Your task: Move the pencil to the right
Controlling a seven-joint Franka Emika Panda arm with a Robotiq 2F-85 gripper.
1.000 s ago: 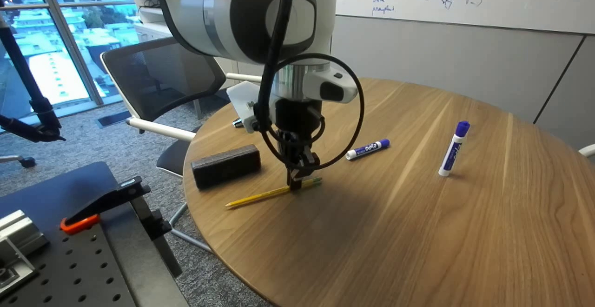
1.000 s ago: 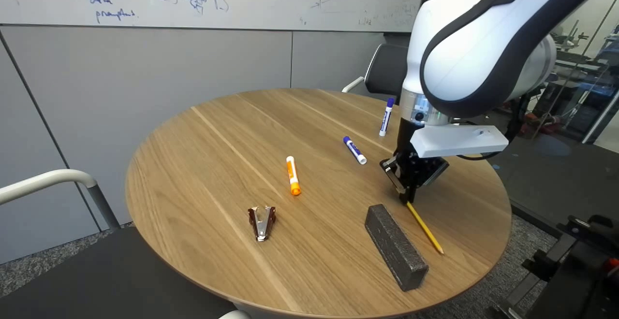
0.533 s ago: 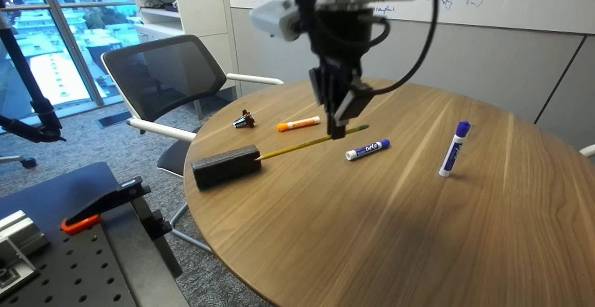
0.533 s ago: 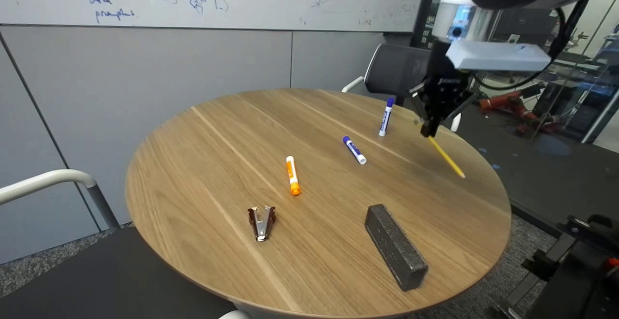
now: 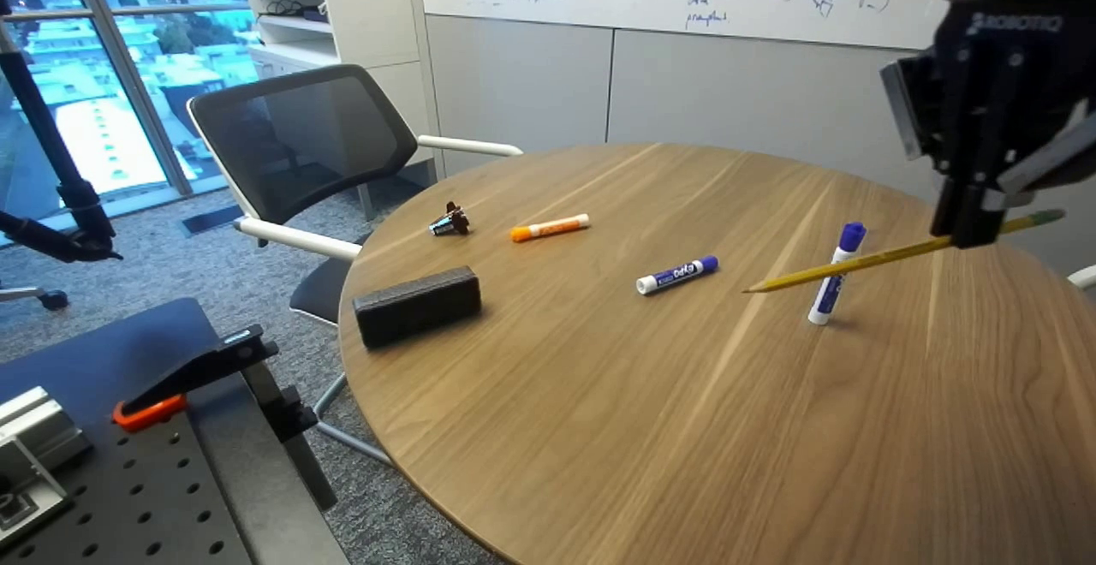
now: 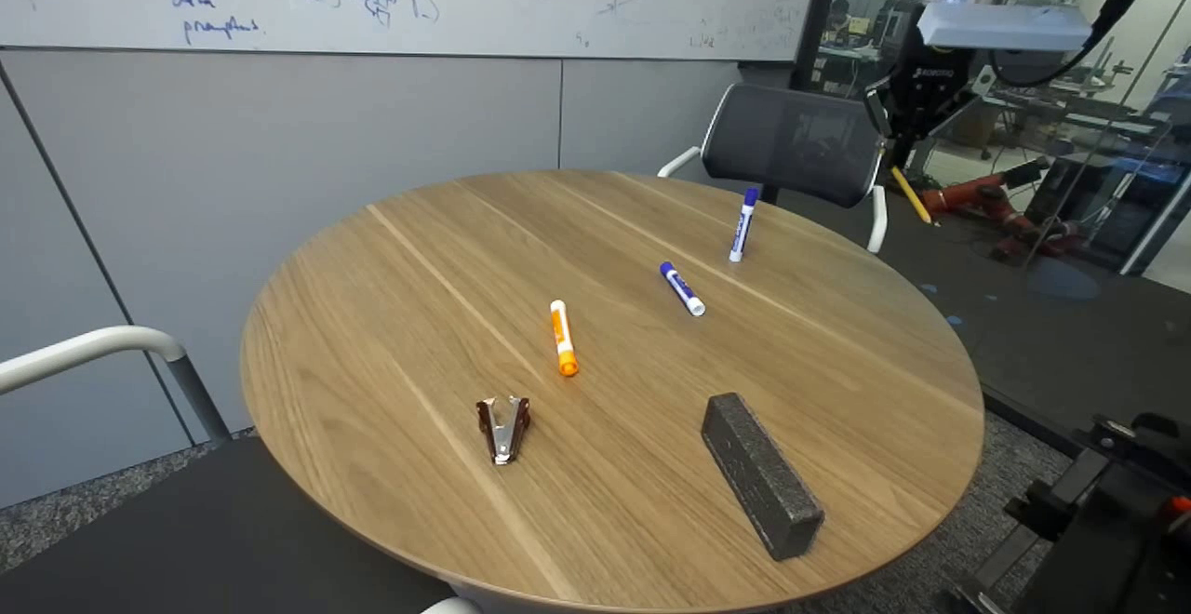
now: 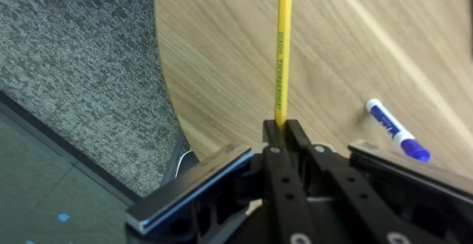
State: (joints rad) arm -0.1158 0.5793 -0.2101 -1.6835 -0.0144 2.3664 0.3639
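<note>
- Centrally, in the lower half of the wrist view, the black two-fingered metal gripper [image 7: 281,127] pinches the long thin yellow pencil [image 7: 283,51] between its tips.
- Position of the pencil: raised above the round wood-grain table [image 5: 634,428], at the right of the frame in both exterior views; in the wrist view it reaches the top edge.
- Next, a white marker with blue cap and label [image 5: 827,298]: upright, right of centre in an exterior view, the pencil crossing in front.
- Likewise a second blue-capped white marker [image 5: 677,276]: lying on its side, left of the upright one.
- Outermost, in an exterior view: an orange-and-white marker [image 6: 564,339], near mid-frame; a brown-and-silver staple remover [image 6: 503,432], below it; a dark grey oblong block [image 6: 763,476], lower right.
</note>
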